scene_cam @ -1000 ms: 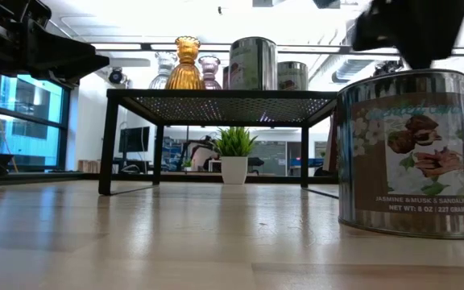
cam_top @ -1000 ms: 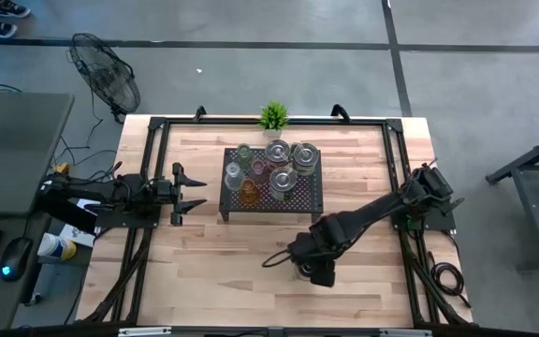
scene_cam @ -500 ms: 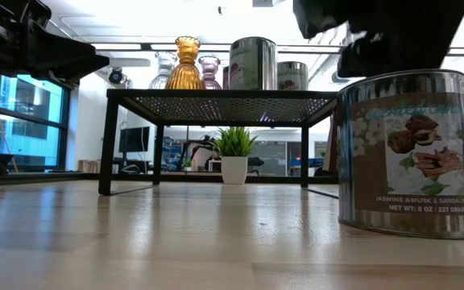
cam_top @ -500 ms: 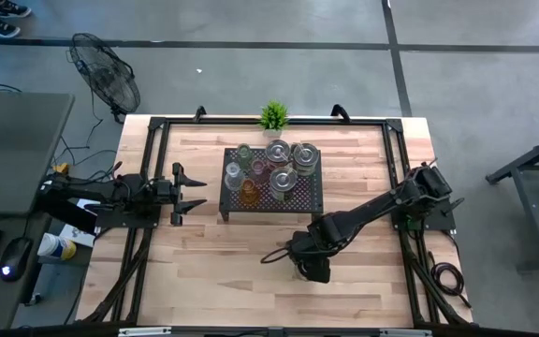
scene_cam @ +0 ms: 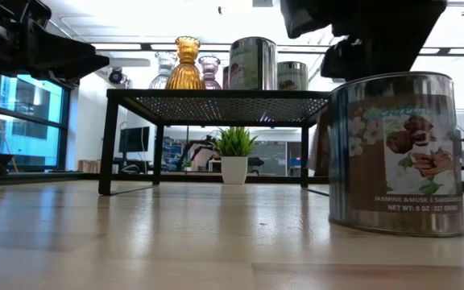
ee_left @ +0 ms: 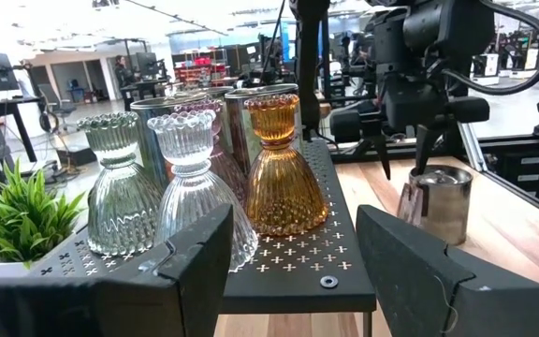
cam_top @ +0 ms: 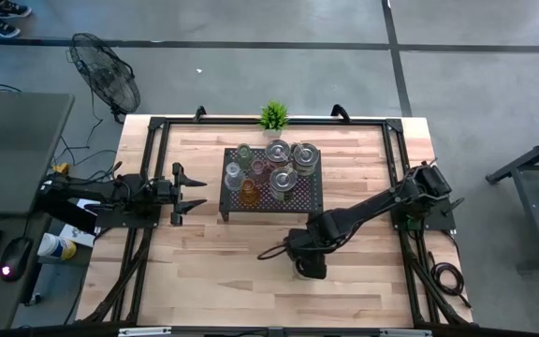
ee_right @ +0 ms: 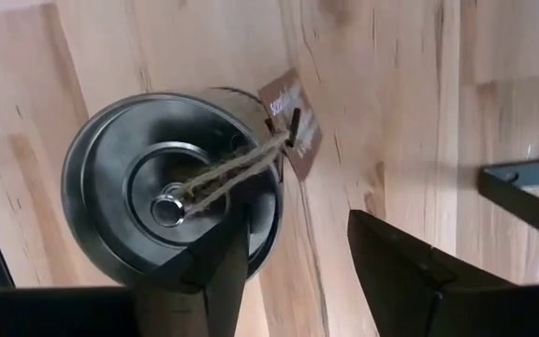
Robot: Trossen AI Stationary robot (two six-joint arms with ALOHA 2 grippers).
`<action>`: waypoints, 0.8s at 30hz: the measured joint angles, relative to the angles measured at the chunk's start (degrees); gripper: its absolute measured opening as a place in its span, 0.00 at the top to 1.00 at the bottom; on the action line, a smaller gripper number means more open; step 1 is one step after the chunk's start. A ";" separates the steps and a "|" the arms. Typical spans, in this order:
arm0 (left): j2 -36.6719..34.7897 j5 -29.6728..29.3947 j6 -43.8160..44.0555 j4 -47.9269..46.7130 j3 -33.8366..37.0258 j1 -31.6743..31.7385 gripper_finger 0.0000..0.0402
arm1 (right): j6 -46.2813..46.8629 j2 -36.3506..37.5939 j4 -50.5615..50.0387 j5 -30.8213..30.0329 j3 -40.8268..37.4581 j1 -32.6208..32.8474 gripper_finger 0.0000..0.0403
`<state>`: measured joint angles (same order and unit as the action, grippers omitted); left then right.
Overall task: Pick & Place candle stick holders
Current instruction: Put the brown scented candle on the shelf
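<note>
Hovering: right gripper [ee_right: 293, 267], fingers spread, above shiny silver labelled tin holder [ee_right: 171, 197] standing on wooden table [cam_top: 204, 271].
Waiting: left gripper [cam_top: 195, 194], fingers spread, beside black perforated rack [cam_top: 312, 192].

a black rack [cam_top: 313, 198] stands mid-table [cam_top: 213, 262], a small potted plant [cam_top: 272, 115] at the far edge. a fan [cam_top: 106, 80] stands on the floor beyond.

Holders [cam_top: 271, 171] on rack [cam_top: 313, 198]; tin [scene_cam: 396, 153] on table [cam_top: 213, 271] (plant [cam_top: 272, 115] behind).
</note>
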<state>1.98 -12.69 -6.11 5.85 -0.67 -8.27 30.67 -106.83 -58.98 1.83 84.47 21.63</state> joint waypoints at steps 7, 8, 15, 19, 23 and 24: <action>0.00 0.00 0.00 0.00 0.00 0.01 0.45 | -1.38 0.00 1.14 0.34 0.00 -0.16 0.58; 0.00 0.00 0.02 0.00 0.00 0.01 0.45 | -1.39 0.00 1.14 0.86 0.00 -0.20 0.58; 0.00 0.00 0.01 0.00 0.00 0.00 0.45 | -2.67 0.00 1.07 1.49 0.00 -0.60 0.58; 0.00 0.00 0.00 0.00 0.00 0.00 0.45 | -3.61 0.00 1.12 1.18 0.00 -1.34 0.58; 0.00 0.00 0.00 0.00 0.00 0.00 0.45 | -5.07 0.00 1.85 1.15 0.00 -1.84 0.58; 0.00 0.00 0.00 0.00 0.00 0.00 0.45 | -5.23 0.00 2.13 1.25 0.00 -1.88 0.58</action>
<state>1.98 -12.69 -6.11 5.85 -0.67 -8.27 25.44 -106.83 -56.85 3.08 84.47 19.75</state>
